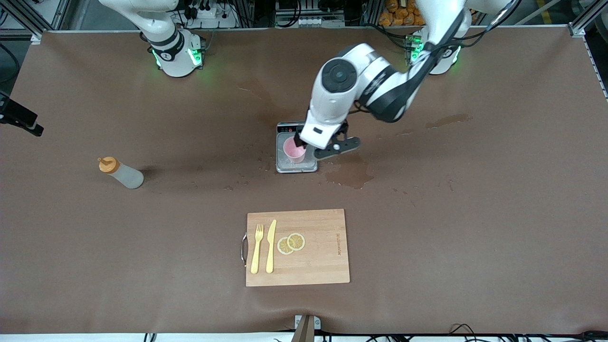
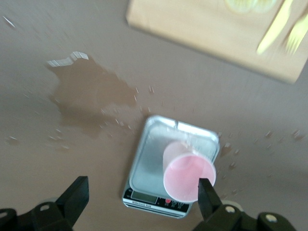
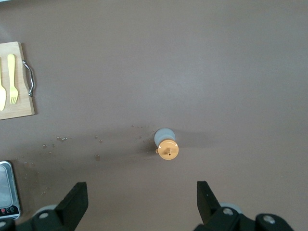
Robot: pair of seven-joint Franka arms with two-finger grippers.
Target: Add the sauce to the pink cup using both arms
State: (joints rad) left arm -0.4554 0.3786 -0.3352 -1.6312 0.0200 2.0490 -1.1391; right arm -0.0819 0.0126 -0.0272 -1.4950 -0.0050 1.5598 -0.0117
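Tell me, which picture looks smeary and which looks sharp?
The left wrist view is smeary: the pink cup and the fork blur. The right wrist view is sharp; the sauce casts a soft shadow. The front view is evenly lit.

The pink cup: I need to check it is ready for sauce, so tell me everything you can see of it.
The pink cup is small, plain pale pink, handleless, slightly tapered, with a round open rim; it looks like plastic. It stands upright on the grey scale, near the table's middle, and appears empty. The left gripper is over it with its jaws open; whether it touches is unclear. Wet patches lie on the table beside the scale.
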